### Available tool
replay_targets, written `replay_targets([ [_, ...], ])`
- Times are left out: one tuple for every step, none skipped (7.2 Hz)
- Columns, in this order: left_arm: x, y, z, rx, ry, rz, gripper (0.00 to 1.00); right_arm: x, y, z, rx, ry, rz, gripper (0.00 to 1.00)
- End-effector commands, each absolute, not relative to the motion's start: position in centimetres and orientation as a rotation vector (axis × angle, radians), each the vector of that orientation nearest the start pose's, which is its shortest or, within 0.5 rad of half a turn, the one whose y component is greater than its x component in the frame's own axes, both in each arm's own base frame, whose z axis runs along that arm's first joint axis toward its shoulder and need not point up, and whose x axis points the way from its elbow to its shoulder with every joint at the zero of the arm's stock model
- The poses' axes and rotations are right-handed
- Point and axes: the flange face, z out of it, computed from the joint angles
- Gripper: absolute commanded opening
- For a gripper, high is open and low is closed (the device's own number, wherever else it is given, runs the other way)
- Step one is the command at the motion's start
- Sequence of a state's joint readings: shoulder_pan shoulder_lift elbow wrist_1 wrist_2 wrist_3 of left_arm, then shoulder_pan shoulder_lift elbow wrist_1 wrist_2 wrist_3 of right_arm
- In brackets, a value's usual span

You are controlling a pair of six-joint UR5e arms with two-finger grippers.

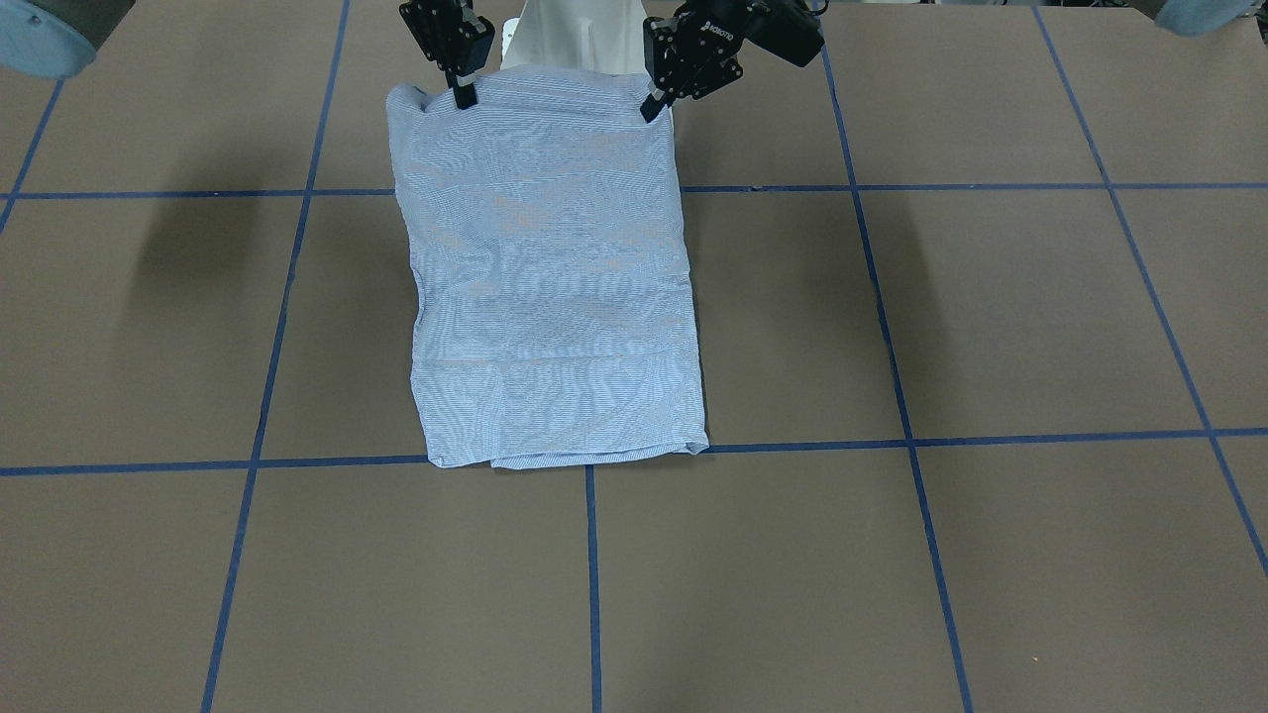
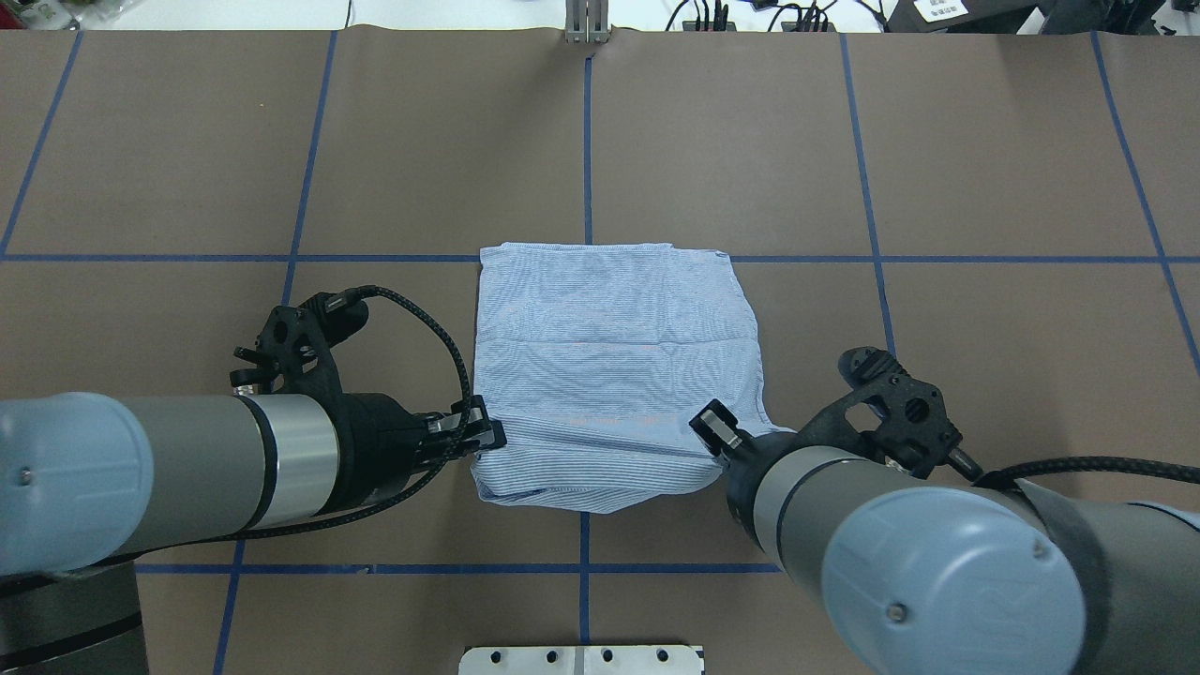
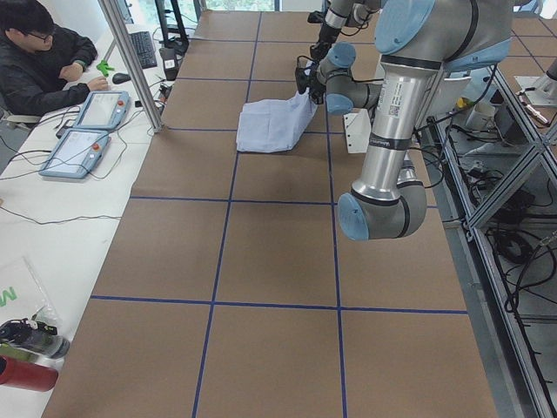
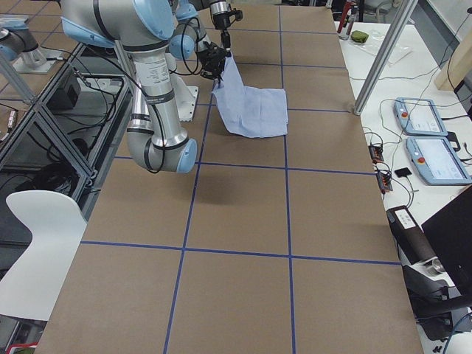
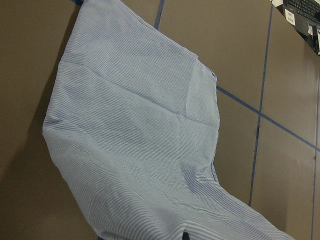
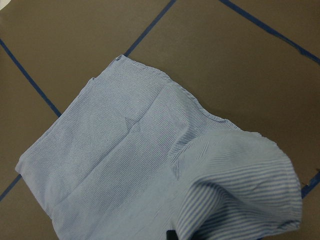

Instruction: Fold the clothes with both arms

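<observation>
- The shirt point(image 1: 550, 277) is thin cloth in fine light blue and white stripes, folded into a rough rectangle with soft creases across it.
- Its far end lies flat on the counter point(image 1: 991, 317), with the far hem along a blue tape line point(image 2: 937, 259). The end nearest the robot is raised off the surface and sags slightly between its 2 corners.
- The left fingers point(image 1: 652, 104) are black and are pressed together on one raised corner.
- The right fingers point(image 1: 464, 95) are clamped on the other raised corner, where the cloth bunches into a small puffed fold.
- At the far hem a second layer shows under the top one. It seems to be folded cloth, though the wrist views are too close to be sure.
- The left arm point(image 2: 187, 478) and the right arm point(image 2: 937, 562) are smooth grey metal tubes with rounded light blue caps. A black braided cable point(image 2: 422, 319) loops over the left wrist.
- The counter is matte brown and looks like paper, and the tape divides it into large rectangles.
- Beside the counter stands a white desk point(image 3: 52, 226) with 2 control tablets point(image 3: 87, 131) and loose wires. A person point(image 3: 43, 52) in dark clothing sits at it.
- A slanted aluminium post point(image 3: 130, 61) rises at the counter's edge.
</observation>
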State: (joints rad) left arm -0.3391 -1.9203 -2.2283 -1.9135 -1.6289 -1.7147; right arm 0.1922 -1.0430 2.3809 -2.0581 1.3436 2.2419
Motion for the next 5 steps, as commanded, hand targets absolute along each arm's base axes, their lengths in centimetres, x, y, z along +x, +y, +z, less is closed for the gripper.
replay_targets([
  [44.1, -31.8, 16.1, 0.135, 1.284, -0.384, 0.00, -45.1, -28.6, 13.4, 0.099, -0.850, 0.918, 0.00],
  [44.7, -34.1, 16.7, 0.179, 1.252, -0.386, 0.00, -46.7, -31.2, 14.0, 0.123, -0.880, 0.924, 0.00],
  [45.2, -37.6, 17.3, 0.229, 1.212, -0.397, 0.00, -48.2, -34.8, 15.5, 0.168, -0.883, 0.920, 0.00],
  [46.7, -40.8, 18.2, 0.255, 1.161, -0.410, 0.00, -49.4, -37.8, 17.0, 0.199, -0.884, 0.920, 0.00],
  [48.5, -43.2, 19.2, 0.264, 1.120, -0.421, 0.00, -50.8, -39.9, 18.8, 0.223, -0.876, 0.911, 0.00],
])
